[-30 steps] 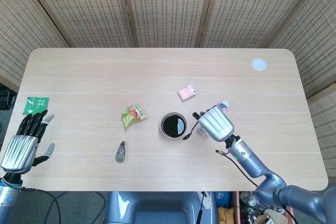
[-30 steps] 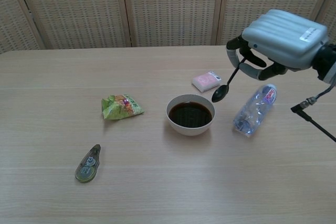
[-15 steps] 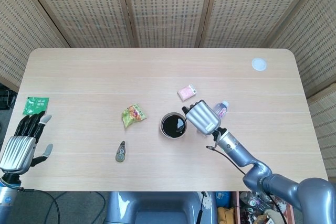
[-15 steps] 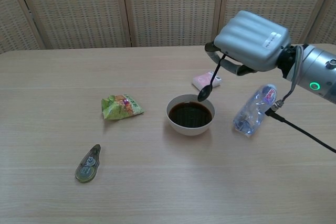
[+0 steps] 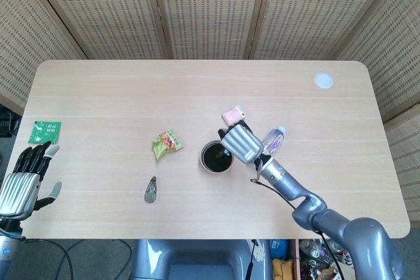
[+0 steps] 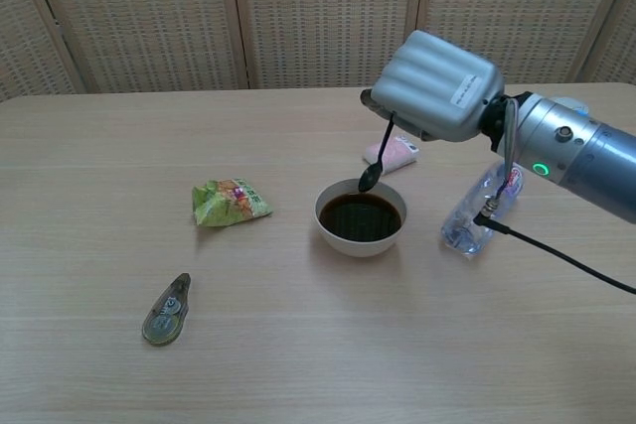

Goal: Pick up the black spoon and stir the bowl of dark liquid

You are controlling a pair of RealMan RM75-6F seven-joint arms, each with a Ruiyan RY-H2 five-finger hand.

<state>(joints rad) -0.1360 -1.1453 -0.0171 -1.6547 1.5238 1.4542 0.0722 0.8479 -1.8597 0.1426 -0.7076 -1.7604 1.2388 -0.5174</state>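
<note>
Tabletop: right hand (image 6: pixel 435 86) and black spoon (image 6: pixel 376 158) now further left, over bowl (image 6: pixel 360 216).

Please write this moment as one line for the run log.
right hand: holds spoon | spoon: above bowl, not yet in liquid | left hand: open, idle

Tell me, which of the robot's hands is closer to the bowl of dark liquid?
Right. The right hand hovers just above the bowl, holding the black spoon; the left hand is at the table's left edge.

Black spoon (image 6: pixel 375 161) hangs bowl-end down above white bowl (image 6: pixel 360 216) of dark liquid.
</note>
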